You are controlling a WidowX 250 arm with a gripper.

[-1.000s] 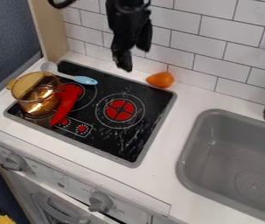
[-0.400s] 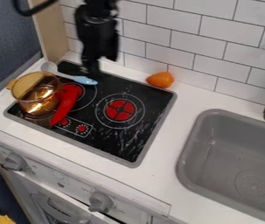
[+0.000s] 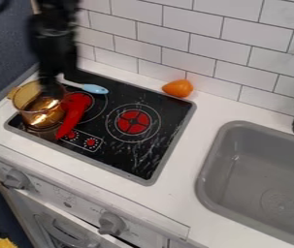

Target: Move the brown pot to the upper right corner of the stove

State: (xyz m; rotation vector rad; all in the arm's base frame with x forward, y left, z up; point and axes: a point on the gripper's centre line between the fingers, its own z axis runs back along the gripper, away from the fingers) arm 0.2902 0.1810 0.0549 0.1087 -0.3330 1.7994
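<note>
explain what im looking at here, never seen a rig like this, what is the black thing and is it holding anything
The black machine is a robot arm; its gripper hangs over the brown see-through pot. It isn't holding anything, though whether it is open, I can't tell. One fixed camera, looking down at a slant, took the pictures. The pot sits at the left of a toy stove, beside a long red toy and a blue-handled utensil. An orange toy lies behind the stove; a gray sink is at right.
</note>
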